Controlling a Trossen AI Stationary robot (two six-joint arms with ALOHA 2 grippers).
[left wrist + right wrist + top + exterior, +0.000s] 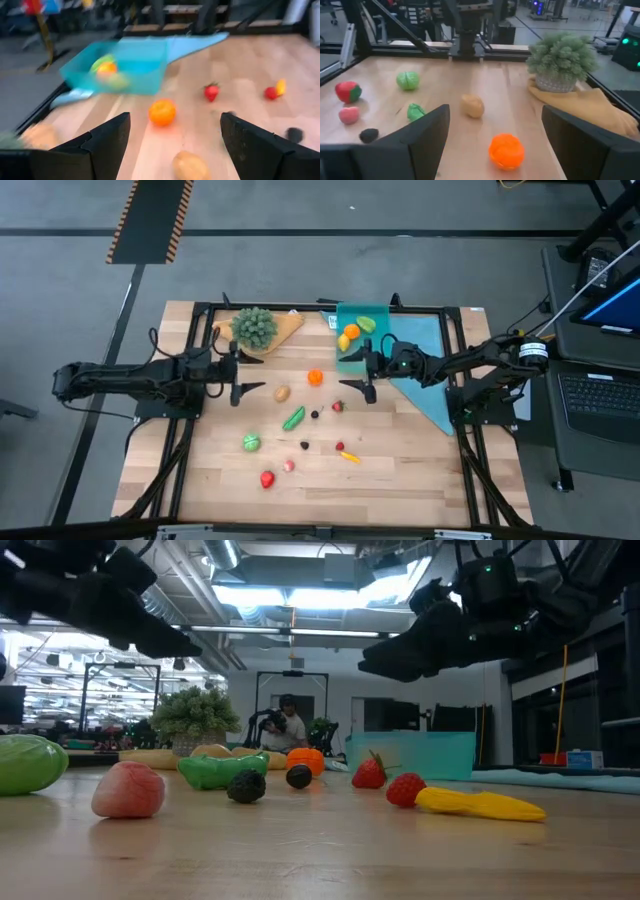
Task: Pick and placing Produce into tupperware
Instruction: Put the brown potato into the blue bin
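My jaws gape empty on both the left gripper and right gripper; the orange tangerine sits between them, nearer my right, tupperware just beyond

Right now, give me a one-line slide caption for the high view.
Both open claws, left and right, hover over the table, flanking an orange fruit; tupperware holds three pieces.

Arms, my rig: two, matte black, slender jointed links with black cables alongside. Left gripper and right gripper: black, angular, wedge-shaped fingers. Right wrist carries a green light.
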